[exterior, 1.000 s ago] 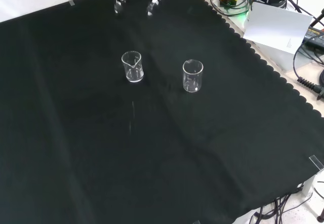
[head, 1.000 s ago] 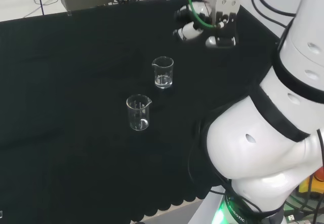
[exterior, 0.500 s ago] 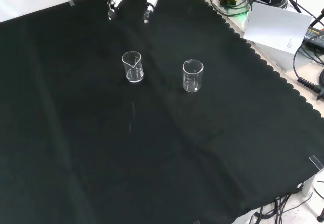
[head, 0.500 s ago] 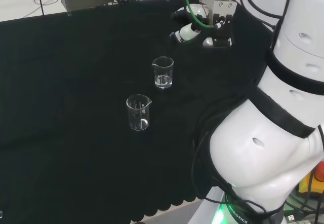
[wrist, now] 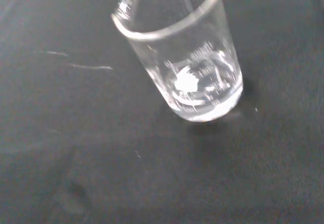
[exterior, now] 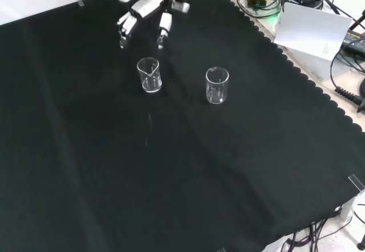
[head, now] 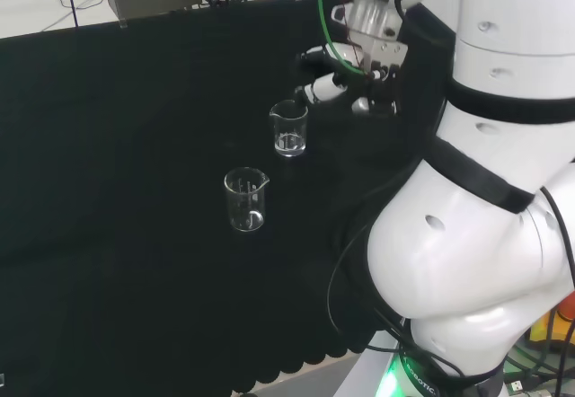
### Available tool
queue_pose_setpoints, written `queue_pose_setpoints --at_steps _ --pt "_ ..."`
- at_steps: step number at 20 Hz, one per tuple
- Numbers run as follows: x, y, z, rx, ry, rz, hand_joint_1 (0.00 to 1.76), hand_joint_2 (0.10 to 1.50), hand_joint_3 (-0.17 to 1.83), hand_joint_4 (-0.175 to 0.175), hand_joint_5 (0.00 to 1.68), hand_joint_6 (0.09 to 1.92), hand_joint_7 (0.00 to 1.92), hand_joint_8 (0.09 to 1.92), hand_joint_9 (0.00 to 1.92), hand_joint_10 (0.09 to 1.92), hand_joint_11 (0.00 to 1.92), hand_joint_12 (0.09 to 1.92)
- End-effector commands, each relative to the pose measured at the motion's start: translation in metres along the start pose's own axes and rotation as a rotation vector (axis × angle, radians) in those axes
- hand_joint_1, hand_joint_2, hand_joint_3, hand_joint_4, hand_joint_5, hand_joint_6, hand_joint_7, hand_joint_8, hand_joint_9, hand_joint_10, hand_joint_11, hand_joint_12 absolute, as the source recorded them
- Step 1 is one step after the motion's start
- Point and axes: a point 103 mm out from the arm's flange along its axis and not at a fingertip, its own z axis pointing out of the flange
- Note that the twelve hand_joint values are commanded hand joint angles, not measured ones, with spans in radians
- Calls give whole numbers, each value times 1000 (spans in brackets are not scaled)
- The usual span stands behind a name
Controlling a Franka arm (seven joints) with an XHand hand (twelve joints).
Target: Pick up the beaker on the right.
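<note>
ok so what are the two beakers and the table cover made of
Both beakers look like clear glass, possibly plastic: the cloth shows straight through them, with bright glints on rims and bases. The cover looks like matte black fabric: it shows soft creases, no shine, and a scalloped cut edge.

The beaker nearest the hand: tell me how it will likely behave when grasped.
The beaker looks like clear, thin-walled glass, so probably rigid, fragile and smooth enough to slip between the fingers of the open hand. It looks to hold only a little clear liquid, so likely light. It stands upright on a flat base on the black cloth, taller than wide, so a sideways nudge might tip it, and then it could roll.
</note>
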Motion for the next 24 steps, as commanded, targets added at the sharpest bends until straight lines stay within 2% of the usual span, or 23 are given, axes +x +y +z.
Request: queue_pose_setpoints --at_steps 1,6,11,18,24 --pt "-11 20 21 -61 99 -63 797 936 -175 -51 463 87 252 708 374 686 3 1422" --pt "-19 16 35 -77 170 -119 803 921 -175 -50 484 87 286 718 397 686 5 1424" --pt "-29 18 48 -75 211 -162 802 901 -175 -49 504 87 316 723 416 679 16 1424" --pt "-34 26 66 -48 234 -197 803 889 -175 -47 498 87 301 712 400 661 6 1414" --pt "-35 31 75 -22 260 -231 808 873 -175 -43 448 87 198 680 317 634 0 1344"
